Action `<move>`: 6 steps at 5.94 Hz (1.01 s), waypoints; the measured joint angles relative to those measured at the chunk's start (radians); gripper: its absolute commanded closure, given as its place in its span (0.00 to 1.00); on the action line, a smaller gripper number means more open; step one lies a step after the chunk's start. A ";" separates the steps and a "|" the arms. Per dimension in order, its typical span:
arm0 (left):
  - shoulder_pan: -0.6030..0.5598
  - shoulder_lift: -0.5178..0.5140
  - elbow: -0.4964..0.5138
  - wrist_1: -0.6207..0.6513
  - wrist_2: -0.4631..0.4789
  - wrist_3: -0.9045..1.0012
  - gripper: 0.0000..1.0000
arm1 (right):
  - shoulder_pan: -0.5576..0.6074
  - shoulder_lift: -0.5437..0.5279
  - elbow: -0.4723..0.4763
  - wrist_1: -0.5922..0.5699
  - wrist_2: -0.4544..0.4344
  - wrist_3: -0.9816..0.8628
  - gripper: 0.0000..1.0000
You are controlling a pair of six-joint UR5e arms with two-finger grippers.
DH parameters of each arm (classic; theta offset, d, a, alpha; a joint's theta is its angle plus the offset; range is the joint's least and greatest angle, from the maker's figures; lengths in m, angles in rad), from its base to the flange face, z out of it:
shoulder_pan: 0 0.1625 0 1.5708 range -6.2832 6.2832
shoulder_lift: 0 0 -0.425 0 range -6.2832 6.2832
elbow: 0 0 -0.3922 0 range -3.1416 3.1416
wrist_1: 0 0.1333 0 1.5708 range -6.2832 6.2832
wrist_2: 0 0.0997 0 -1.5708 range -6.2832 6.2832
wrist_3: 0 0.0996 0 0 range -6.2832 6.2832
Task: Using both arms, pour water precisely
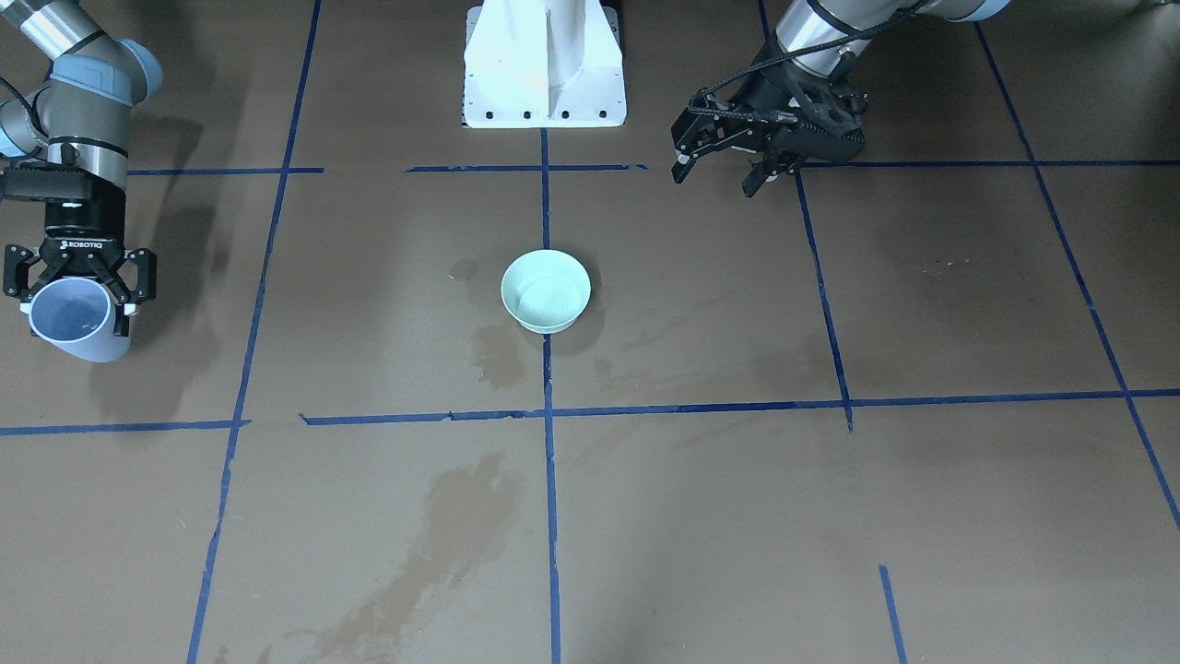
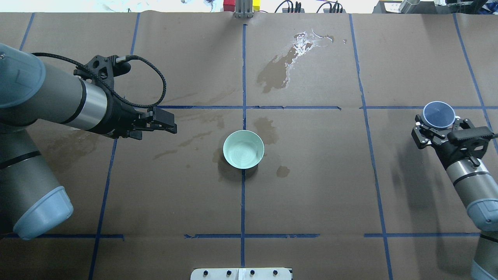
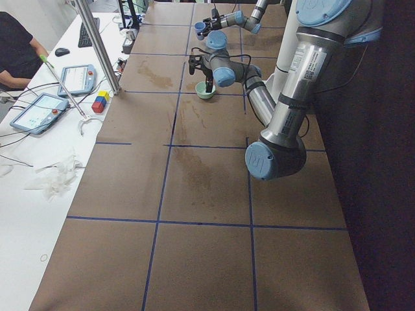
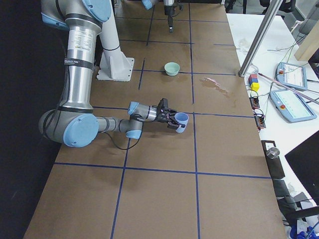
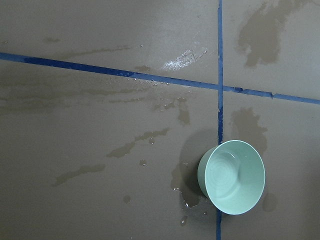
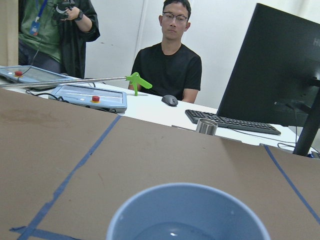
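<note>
We are clenching our right gripper (image 1: 78, 300) around the blue cup (image 1: 85, 343), which is standing upright between the fingers, mouth pointing up, a little water (image 6: 172, 233) lying in its bottom, well apart from the green bowl (image 1: 546, 290) at mid-table, while our left gripper (image 1: 716, 182) is hanging spread and empty.

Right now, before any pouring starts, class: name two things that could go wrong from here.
The blue cup, held in the right gripper, is far from the green bowl; water may slosh on the way. The bowl stands unheld on wet-stained paper, left gripper open and apart; a nudge might shift it.
</note>
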 measured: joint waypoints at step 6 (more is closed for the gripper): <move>0.002 0.015 0.007 0.001 -0.001 0.000 0.00 | -0.142 0.391 0.157 -0.368 -0.082 -0.132 0.76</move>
